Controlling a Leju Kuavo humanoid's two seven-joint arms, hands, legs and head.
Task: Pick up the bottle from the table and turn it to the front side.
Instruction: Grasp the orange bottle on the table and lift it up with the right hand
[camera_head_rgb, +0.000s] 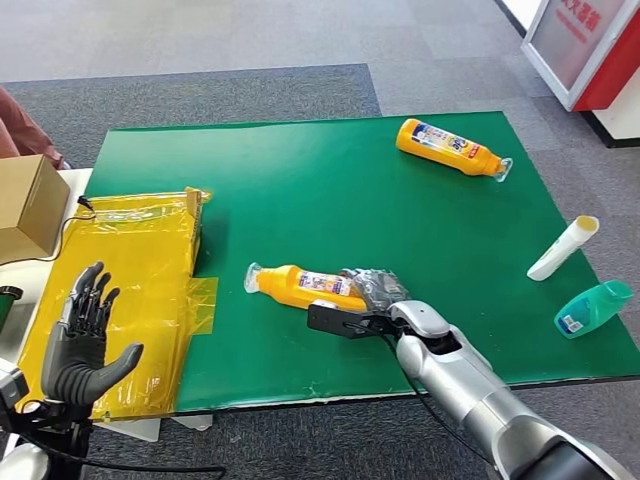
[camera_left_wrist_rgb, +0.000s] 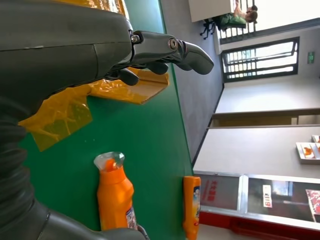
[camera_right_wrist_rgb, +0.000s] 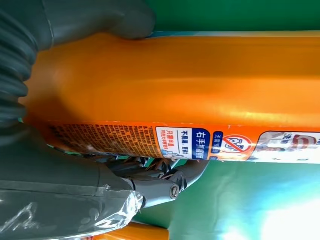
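Right hand (camera_head_rgb: 375, 292) wraps base of orange bottle (camera_head_rgb: 302, 286), thumb and fingers either side; bottle lies on green mat (camera_head_rgb: 317, 180), apparently not lifted. Left hand (camera_head_rgb: 81, 335) spread, holding nothing, above yellow bag (camera_head_rgb: 143, 250). Grey carpet (camera_head_rgb: 226, 40) beyond.

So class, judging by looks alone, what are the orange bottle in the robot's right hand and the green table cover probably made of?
Orange bottle: likely glossy plastic, since soft highlights run along its smooth body, with a printed label. Green table cover: probably a smooth, somewhat glossy sheet, flat and with bright glare, though its exact material is unclear. The right hand grips the bottle.
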